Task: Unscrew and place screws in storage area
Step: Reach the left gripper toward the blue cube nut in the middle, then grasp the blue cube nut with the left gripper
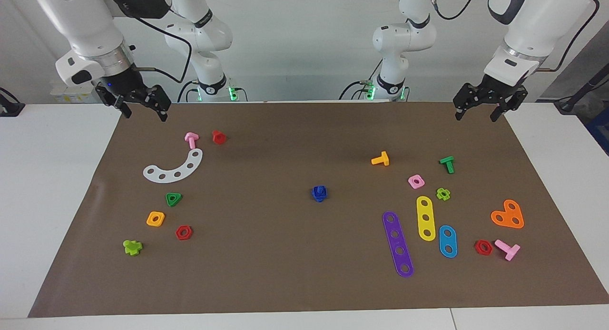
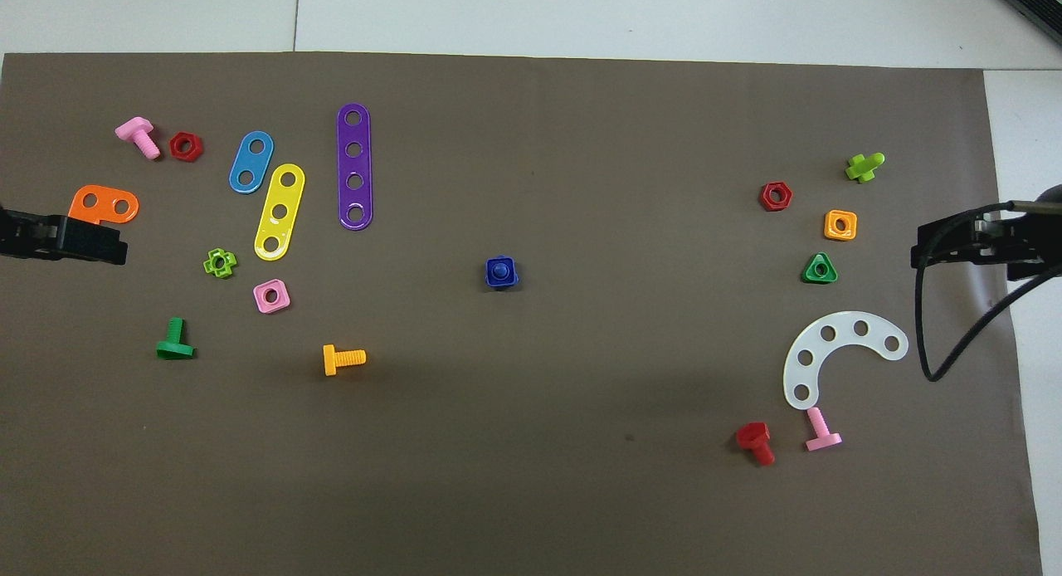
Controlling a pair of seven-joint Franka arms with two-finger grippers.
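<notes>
**Blue bolt sits alone in the middle**

A brown mat (image 1: 304,273) covers the white table. The blue bolt (image 1: 319,193) stands mid-mat, screwed into a blue nut. The white curved strip (image 1: 174,168) lies toward the right arm's end. The left gripper (image 1: 480,112) and right gripper (image 1: 145,111) hang over the mat's side edges, jaws apart, holding nothing.

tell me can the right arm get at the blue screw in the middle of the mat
Probably yes. The blue screw stands alone mid-mat with bare mat all round it, and the right tool hangs open over the mat's edge, holding nothing. Whether it reaches that far can't be told.
</notes>
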